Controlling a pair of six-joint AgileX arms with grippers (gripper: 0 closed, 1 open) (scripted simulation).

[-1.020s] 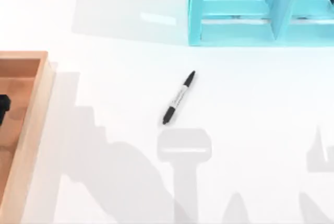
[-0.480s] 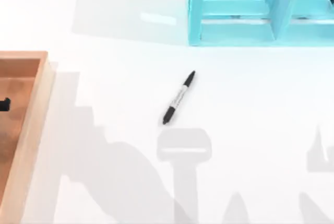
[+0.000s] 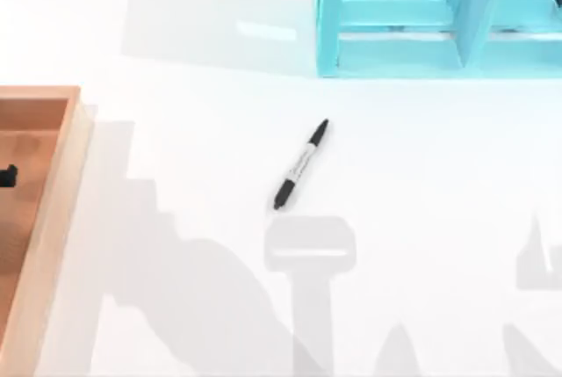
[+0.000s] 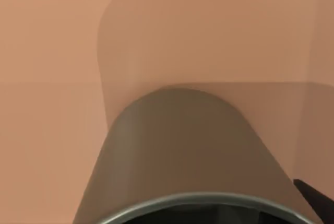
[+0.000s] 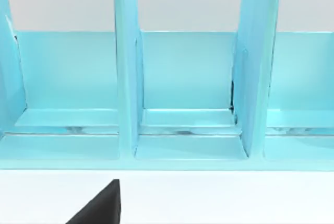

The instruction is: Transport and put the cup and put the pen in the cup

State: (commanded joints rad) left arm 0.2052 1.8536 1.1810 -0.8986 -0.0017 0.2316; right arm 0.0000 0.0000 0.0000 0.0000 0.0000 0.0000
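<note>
The dark olive-grey cup point(image 4: 182, 151) lies very near in the left wrist view, against the brown inside of a wooden tray. One black finger point(image 4: 315, 203) of my left gripper point(image 3: 7, 175) stands just beside the cup's rim, so the gripper is open around the cup. In the top view that gripper is a small black bit inside the tray at the far left. The black pen point(image 3: 300, 164) lies slanted on the white table near the middle, away from both arms. In the right wrist view one black fingertip point(image 5: 102, 205) shows, with nothing held.
A wooden tray point(image 3: 61, 175) stands along the left side of the table. A light blue shelf rack point(image 3: 395, 43) with upright dividers point(image 5: 125, 78) stands at the back right. Arm shadows fall across the front of the white table.
The black bit of my left gripper in the tray has shrunk and drawn toward the picture's left edge. The pen has not moved.
</note>
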